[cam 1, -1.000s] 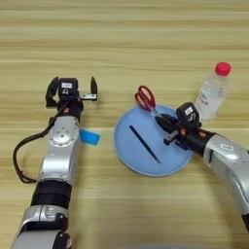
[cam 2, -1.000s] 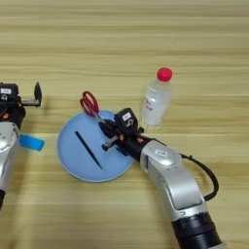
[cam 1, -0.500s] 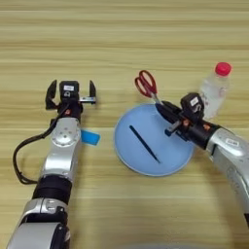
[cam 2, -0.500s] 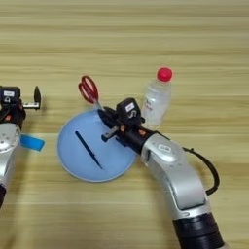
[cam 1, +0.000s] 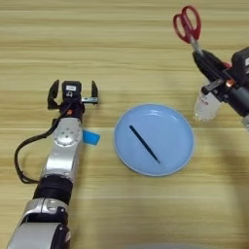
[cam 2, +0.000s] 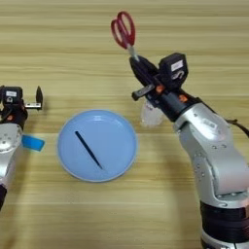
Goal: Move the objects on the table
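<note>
1. The left end effector (cam 1: 72, 93) hovers a little above the desk (cam 1: 121, 58) toward its left edge, fingers spread open and empty. Its forearm stretches back toward the near-left corner, much as it lay half a second ago, so this arm looks idle.
2. The blue strip (cam 1: 90, 137) lies flat just beside that forearm, between it and the blue plate (cam 1: 154, 139).
3. The plate sits mid-desk with a thin black stick (cam 1: 144, 144) lying diagonally in it. The scissors that lay across its far rim a second ago are gone from it.
4. The right end effector (cam 2: 138, 68) is clamped on the blades of the red-handled scissors (cam 2: 122, 29). It has carried them up and toward the far edge, handles pointing away from the robot. My judgement: one object is lifted and mid-transfer, with no set-down yet.
5. The right arm reaches in from the near-right corner, elbow bent and wrist raised. The clear bottle (cam 2: 151, 114) stands just behind it, mostly hidden, its cap partly in sight.
</note>
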Controlling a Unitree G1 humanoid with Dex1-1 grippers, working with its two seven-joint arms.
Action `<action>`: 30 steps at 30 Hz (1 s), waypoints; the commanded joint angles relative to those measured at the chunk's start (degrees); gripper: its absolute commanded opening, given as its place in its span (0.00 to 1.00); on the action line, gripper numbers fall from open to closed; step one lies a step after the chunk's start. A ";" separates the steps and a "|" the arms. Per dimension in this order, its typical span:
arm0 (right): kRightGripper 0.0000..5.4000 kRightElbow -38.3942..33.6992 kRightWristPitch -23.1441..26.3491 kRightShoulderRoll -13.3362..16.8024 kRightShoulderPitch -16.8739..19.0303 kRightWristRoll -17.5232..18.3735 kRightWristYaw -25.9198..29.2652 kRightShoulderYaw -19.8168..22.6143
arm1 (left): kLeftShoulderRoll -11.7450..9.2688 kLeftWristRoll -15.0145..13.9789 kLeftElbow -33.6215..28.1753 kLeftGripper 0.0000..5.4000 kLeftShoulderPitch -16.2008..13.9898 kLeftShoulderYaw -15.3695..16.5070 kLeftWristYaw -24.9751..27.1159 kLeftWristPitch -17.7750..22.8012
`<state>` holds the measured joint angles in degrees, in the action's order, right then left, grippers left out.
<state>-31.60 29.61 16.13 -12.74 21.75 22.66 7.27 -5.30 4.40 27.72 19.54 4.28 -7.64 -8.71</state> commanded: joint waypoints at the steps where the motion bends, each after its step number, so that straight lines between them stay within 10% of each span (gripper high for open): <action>1: 0.04 -0.80 0.85 2.76 -1.47 2.01 -1.03 4.67 | -0.20 0.08 0.08 1.00 0.51 0.09 -0.20 0.04; 9: 0.04 1.71 0.58 7.68 -0.44 3.38 -2.10 12.53 | -0.10 -0.21 -0.12 1.00 0.48 0.22 -0.21 0.17; 30: 0.04 17.25 -0.27 9.44 2.97 -2.34 -5.59 11.70 | 0.03 -0.30 -0.02 1.00 0.76 0.23 -0.40 0.21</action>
<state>-15.94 29.54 25.14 -9.58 20.45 17.58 19.56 -5.27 4.17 27.72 19.55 4.32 -7.78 -8.73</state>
